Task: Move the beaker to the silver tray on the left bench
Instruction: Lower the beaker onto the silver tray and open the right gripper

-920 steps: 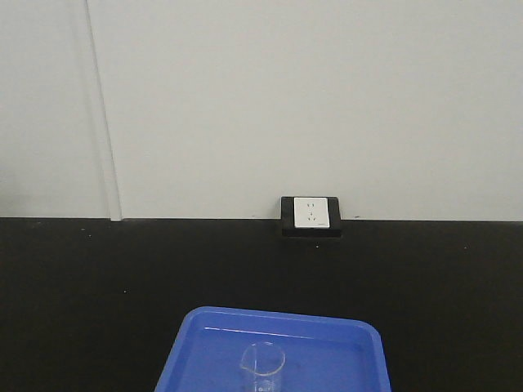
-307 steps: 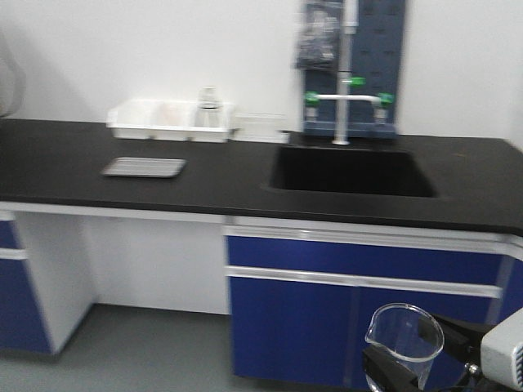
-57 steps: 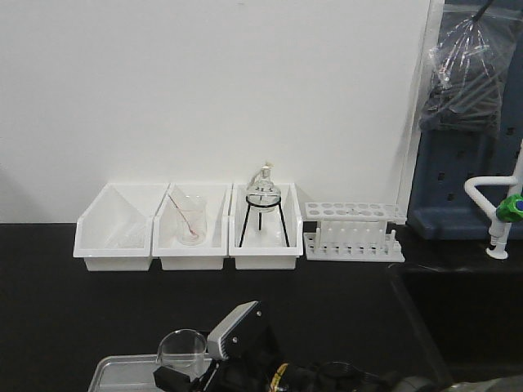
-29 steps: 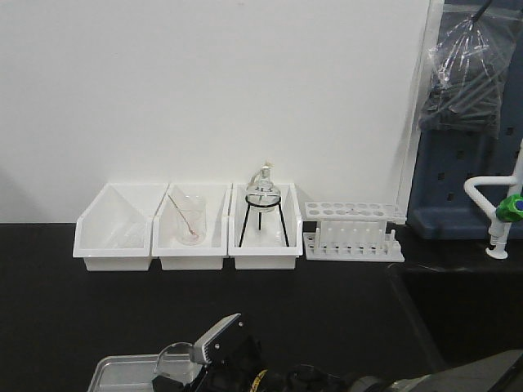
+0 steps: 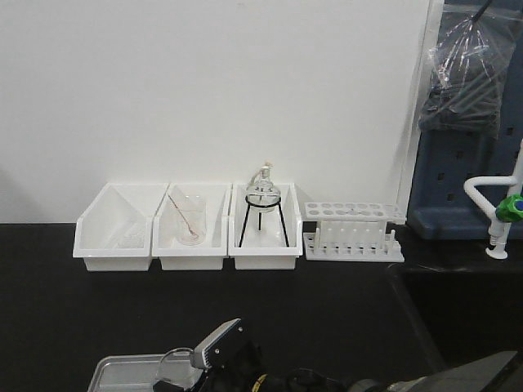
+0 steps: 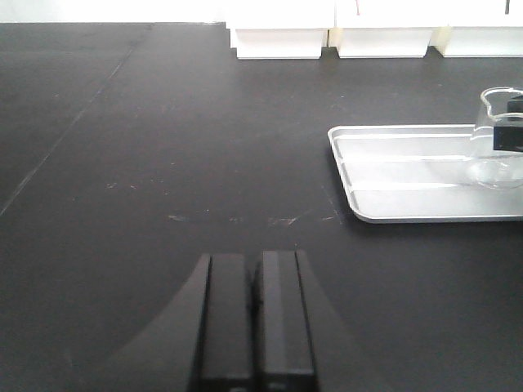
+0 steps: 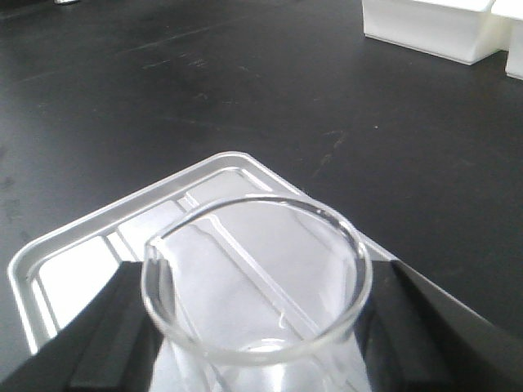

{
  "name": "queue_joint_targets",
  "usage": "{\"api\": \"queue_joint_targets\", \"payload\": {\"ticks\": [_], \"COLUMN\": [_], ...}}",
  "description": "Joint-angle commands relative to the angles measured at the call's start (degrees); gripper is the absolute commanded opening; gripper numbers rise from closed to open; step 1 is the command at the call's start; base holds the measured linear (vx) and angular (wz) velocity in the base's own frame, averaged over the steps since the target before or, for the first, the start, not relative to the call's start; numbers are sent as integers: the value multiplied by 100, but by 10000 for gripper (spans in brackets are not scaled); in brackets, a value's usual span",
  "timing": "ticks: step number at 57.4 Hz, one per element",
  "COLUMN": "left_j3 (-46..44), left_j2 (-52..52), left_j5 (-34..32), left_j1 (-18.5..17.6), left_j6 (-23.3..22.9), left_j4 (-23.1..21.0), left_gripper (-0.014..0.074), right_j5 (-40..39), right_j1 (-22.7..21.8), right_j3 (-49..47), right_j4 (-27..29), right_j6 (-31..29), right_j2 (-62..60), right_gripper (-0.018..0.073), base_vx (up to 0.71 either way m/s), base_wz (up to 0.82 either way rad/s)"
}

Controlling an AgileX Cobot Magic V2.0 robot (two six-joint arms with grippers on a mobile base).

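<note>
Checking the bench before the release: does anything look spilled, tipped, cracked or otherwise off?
Nothing stands out. The beaker sits upright over the silver tray, held by the right gripper, with no liquid or cracks visible. The left gripper is shut and idle above bare black countertop.

Left bench (image 5: 343,318) w/ black countertop. On it: silver tray (image 6: 409,175) near front, three white bins (image 5: 188,237) in a row at back wall, white test-tube rack (image 5: 353,233) just right of them.
</note>
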Motion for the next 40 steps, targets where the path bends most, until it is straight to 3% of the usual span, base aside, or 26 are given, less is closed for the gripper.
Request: {"api": "queue_joint_targets", "payload": {"ticks": [1,13,40], "left_j3": [159,159,159], "left_j2": [-89,-89,-89], "left_j5": [-442,-442,-442], "left_j1": [-28,-28,-28], "left_j6": [-32,-32,-32], "left_j4": [-43,-43,-43], "left_gripper": [1,1,1], "right_j5": [-452,-430,-421], "right_j1": [-8,-8,-8], "right_j3": [-167,-167,-167], "right_j4": [100,105,80], "right_j6": [-38,-38,-38], "right_j2": [-335,-343,-906], "right_gripper": [514,642,625], "base_vx": [0,0,0], "base_wz": [0,0,0]}}
